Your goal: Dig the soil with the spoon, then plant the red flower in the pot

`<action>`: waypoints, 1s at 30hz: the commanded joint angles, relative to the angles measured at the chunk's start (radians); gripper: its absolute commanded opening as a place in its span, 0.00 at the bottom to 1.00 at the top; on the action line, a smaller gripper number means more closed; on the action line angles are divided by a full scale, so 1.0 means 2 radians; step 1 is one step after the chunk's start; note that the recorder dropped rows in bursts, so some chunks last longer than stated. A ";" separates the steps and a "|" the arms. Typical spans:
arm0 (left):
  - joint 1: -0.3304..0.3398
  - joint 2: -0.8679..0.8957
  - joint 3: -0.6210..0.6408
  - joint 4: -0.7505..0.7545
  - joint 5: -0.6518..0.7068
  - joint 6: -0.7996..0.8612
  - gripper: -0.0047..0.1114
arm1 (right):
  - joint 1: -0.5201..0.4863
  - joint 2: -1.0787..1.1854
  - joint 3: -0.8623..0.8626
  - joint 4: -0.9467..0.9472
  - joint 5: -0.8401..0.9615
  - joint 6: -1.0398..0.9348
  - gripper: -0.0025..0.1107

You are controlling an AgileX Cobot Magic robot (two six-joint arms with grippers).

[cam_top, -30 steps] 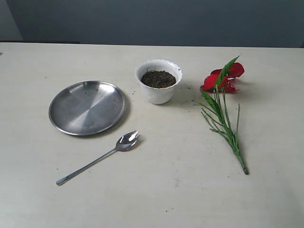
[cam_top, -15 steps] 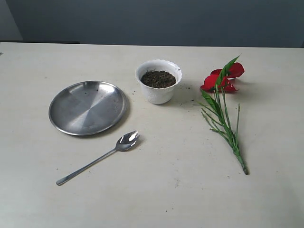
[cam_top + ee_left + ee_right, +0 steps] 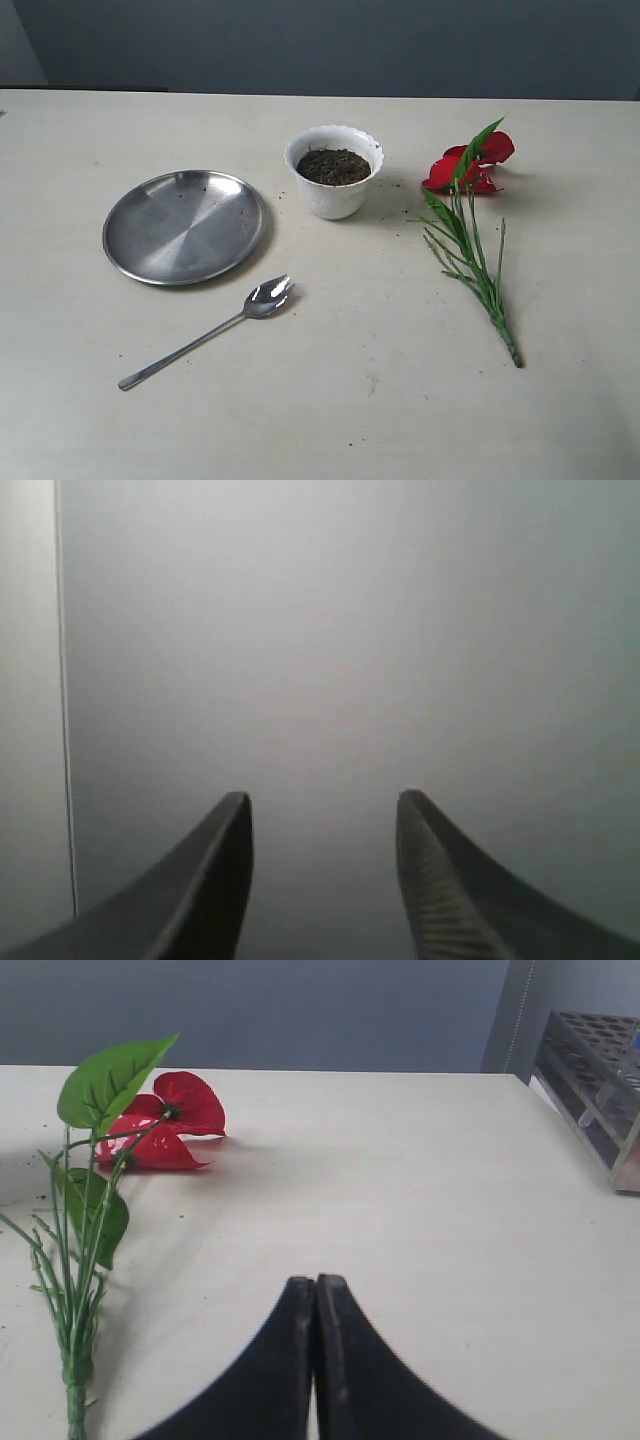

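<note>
The white scalloped pot (image 3: 334, 187) stands at the table's middle back, filled with dark soil (image 3: 333, 166). The silver spoon (image 3: 205, 333) lies in front of it to the left, bowl toward the pot. The red flower (image 3: 467, 167) lies flat to the right, its green stem running toward the front; the right wrist view shows it too, red flower (image 3: 163, 1120) beside and ahead of my right gripper (image 3: 316, 1285), which is shut and empty. My left gripper (image 3: 322, 802) is open, with only a blank grey surface beyond it. Neither gripper shows in the exterior view.
A round steel plate (image 3: 185, 226) lies left of the pot. A few soil crumbs dot the table around the pot. A rack (image 3: 592, 1080) stands at the table's edge in the right wrist view.
Nothing has moved on the table in the exterior view.
</note>
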 commanded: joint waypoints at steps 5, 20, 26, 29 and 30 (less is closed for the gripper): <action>-0.072 0.058 -0.035 0.099 0.010 0.000 0.54 | -0.001 -0.002 0.002 0.000 -0.006 -0.001 0.02; -0.146 0.189 -0.039 0.105 0.115 0.058 0.54 | -0.001 -0.002 0.002 0.000 -0.006 -0.001 0.02; -0.149 0.237 -0.039 0.105 0.147 0.068 0.54 | -0.001 -0.002 0.002 0.000 -0.006 -0.001 0.02; -0.149 0.254 -0.040 0.095 0.150 0.068 0.54 | -0.001 -0.002 0.002 0.000 -0.006 -0.001 0.02; -0.149 0.258 -0.042 0.086 0.153 0.068 0.54 | -0.001 -0.002 0.002 0.000 -0.006 -0.001 0.02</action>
